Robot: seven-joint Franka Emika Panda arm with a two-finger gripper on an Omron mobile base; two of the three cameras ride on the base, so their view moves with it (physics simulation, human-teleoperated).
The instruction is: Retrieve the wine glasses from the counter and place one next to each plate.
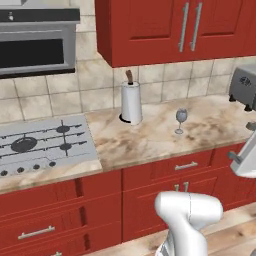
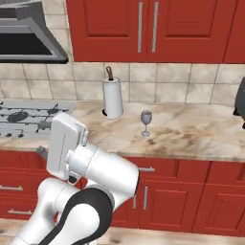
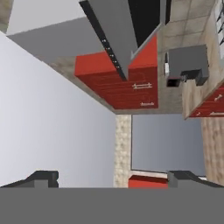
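- Gripper [image 3: 113,179] fingers [image 3: 43,177] are standing spread wide with nothing between them; the hand view is looking past them at a pale wall, red cabinets and grey appliance faces, rolled well off level
- Hand is sitting away from the work: in the right base view the folded white arm is in front of the cabinets, its hand end overlapping the counter edge, well apart from the glass
- Judging the step in hand to be the reach for the first glass; nothing is gripped yet
- To do it well: lift the hand above counter height first, turn it so the fingers are pointing at the glass, and come in level from the front so the open jaws are straddling the bowl or upper stem before closing
- Approaching from the right side of the glass is looking safer, since the paper towel roll [image 1: 131,102] is standing near on its left
- Closing gently and lifting straight up is advisable; a side nudge would likely be toppling it
- One wine glass [image 1: 181,120] is standing upright on the counter [image 1: 150,142], in open marbled surface between the roll and a grey toaster [image 1: 244,87], the gas hob [image 1: 45,142] further left
- It is looking small, translucent grey-blue, rounded bowl over a thin stem and round foot; top-heavy and slippery, by my reading
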